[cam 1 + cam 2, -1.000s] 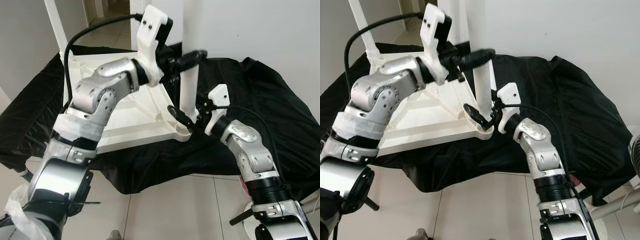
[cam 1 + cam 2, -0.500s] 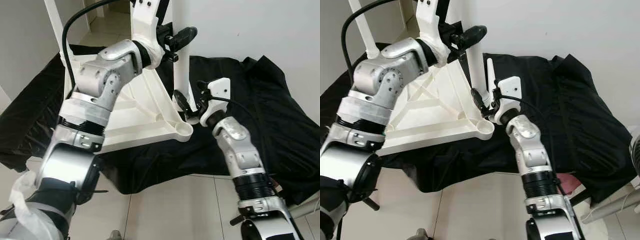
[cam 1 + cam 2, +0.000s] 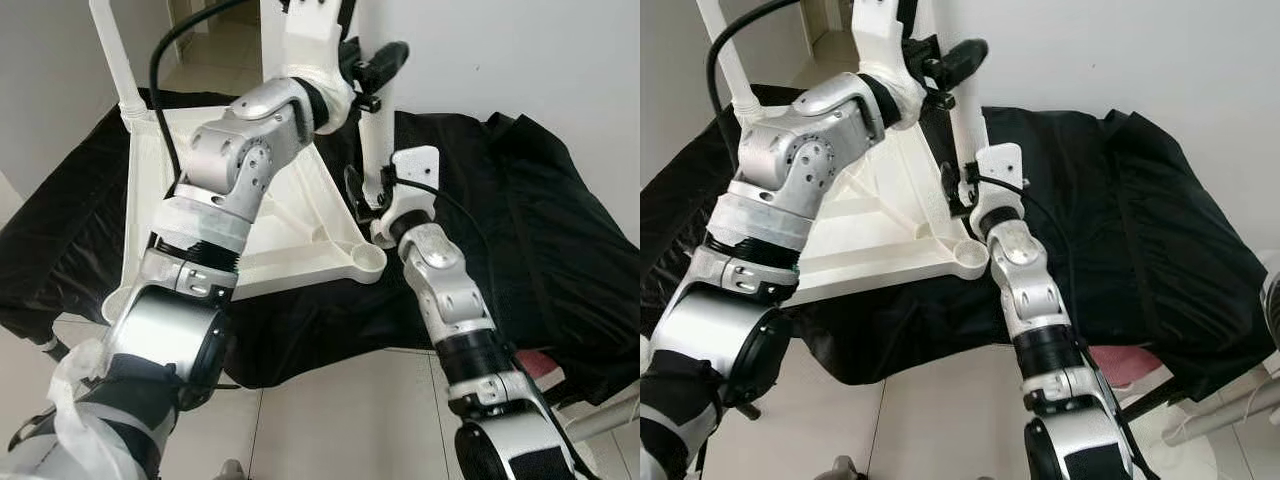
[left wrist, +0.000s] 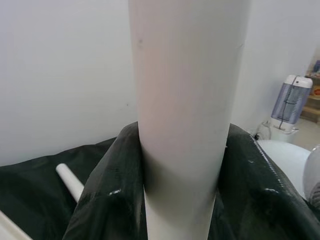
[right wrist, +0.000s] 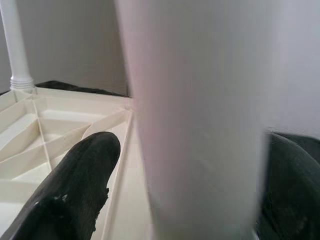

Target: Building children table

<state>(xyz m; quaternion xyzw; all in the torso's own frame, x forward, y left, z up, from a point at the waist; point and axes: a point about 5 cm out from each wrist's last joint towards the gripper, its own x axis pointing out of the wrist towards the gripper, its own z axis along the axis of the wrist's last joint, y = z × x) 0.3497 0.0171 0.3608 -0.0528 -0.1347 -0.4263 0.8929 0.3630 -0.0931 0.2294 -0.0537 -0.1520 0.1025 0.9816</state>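
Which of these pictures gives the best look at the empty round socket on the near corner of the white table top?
The left eye view: the corner socket sits open and unblocked, beside the right gripper on the white leg. The right eye view shows it less clearly from another angle. Both wrist views are close-ups of the leg.

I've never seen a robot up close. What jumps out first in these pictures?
Two silver arms meet on one white table leg standing upright above the near corner of an upside-down white tabletop. The left gripper clamps the leg high up, the right gripper is open around it lower down. Everything lies on a crumpled black sheet.
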